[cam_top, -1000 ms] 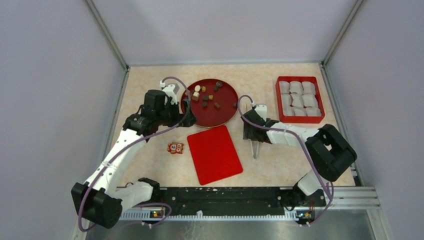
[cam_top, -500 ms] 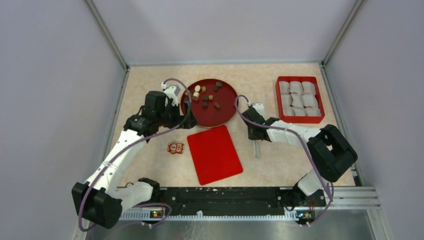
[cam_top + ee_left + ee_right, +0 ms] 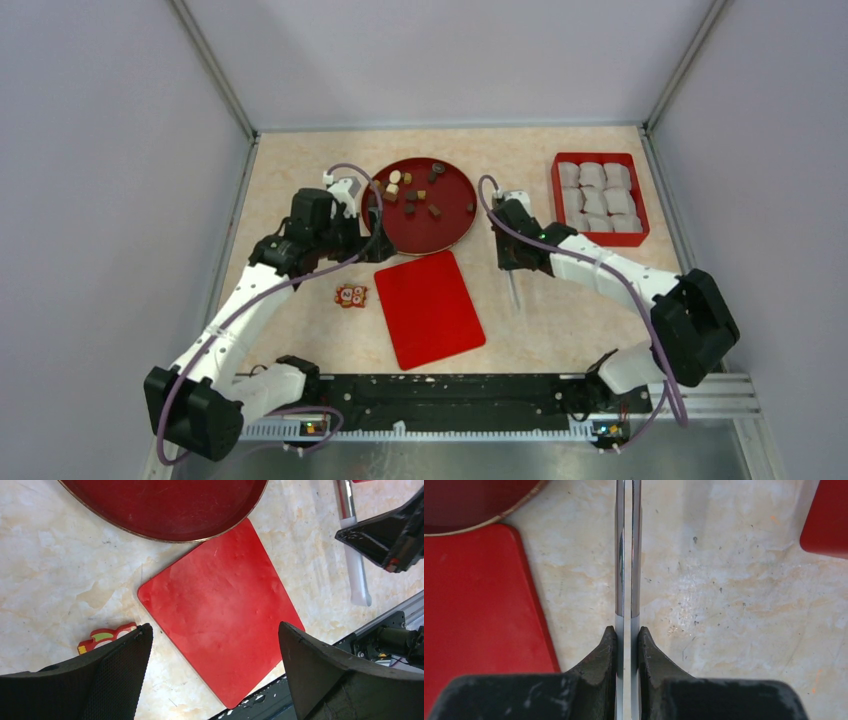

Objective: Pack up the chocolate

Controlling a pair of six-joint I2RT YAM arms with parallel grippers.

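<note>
- Top external view: chocolate (image 3: 412, 192) chunks lie on the round red plate (image 3: 450, 228).
- Right of the plate, right gripper (image 3: 627, 636) is clamped on metal tongs (image 3: 626, 555).
- Near the plate's left edge, left gripper (image 3: 214, 629) stands wide open, empty.

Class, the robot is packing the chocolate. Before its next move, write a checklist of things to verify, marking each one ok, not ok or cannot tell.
1. Right claw shut on the tongs: ok.
2. Tongs over the chocolate: not ok; they are over the table, beside the round plate.
3. Chocolate lying loose on the plate: ok.
4. Left claw open and empty: ok.
5. Paper cups in the red box empty: cannot tell, too small.
</note>
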